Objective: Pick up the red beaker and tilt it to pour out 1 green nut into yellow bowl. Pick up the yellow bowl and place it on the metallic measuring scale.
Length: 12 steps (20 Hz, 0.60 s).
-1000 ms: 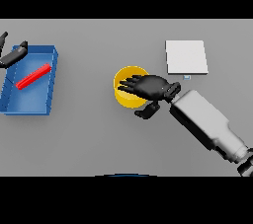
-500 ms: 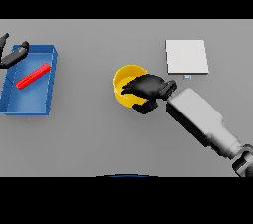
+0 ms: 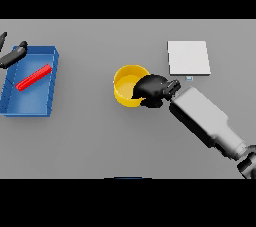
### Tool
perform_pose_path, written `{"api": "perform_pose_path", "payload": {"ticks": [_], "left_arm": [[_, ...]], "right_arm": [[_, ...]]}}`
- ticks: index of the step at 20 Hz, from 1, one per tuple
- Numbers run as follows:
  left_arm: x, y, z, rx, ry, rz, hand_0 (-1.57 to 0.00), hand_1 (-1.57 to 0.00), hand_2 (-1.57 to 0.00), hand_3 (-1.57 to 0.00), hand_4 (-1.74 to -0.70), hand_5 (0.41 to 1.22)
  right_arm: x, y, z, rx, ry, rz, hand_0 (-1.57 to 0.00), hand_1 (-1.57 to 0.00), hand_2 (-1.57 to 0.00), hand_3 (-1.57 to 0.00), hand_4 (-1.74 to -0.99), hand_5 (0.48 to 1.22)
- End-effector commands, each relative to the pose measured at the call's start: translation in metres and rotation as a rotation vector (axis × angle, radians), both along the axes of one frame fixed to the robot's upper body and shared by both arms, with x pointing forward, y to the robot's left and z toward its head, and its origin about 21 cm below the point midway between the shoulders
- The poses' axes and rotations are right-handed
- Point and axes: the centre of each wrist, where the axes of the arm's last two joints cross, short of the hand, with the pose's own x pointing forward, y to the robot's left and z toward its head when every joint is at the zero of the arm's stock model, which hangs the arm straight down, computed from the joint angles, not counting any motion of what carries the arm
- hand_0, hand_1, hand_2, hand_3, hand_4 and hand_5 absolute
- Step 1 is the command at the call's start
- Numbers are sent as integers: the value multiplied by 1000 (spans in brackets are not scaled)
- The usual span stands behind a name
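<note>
Grey table (image 3: pixel 100 141) bearing, at the left, a blue tray (image 3: pixel 47 106) that holds the red beaker (image 3: pixel 34 77) lying flat; the left hand (image 3: pixel 12 57) shows at the tray's far corner, fingers straight. The metallic measuring scale (image 3: pixel 188 57) lies right of the yellow bowl (image 3: pixel 126 82). The right hand (image 3: pixel 152 90) is clamped on the bowl's right rim. Judged step: carrying the bowl; lift level, clear the table, then centre it over the scale.
</note>
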Motion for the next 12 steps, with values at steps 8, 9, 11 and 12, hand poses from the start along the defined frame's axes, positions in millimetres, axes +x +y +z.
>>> {"api": "perform_pose_path", "payload": {"ticks": [8, 9, 11, 12], "left_arm": [[0, -2, -3, 8, -9, -15, 1, 1, 1, 1, -771, 707], [-1, -2, -4, 3, -6, -16, 1, 1, 1, 1, -770, 705], [0, -3, -4, -13, -11, -12, 1, 1, 1, 1, -780, 702], [1, -5, -2, -24, -13, -13, 1, 1, 1, 1, -782, 702]], "right_arm": [[2, -10, 32, 25, -22, -18, -1546, -1545, -1459, -1160, -1732, 1215], [0, -13, 39, 28, -19, -16, -1551, -1550, -1481, -1157, -1734, 1216], [2, -22, 52, 13, -46, -31, -1558, -1558, -1451, -1204, -1736, 1218], [1, -24, 54, 5, -68, -57, -1561, -1560, -1433, -1215, -1737, 1219]]}}
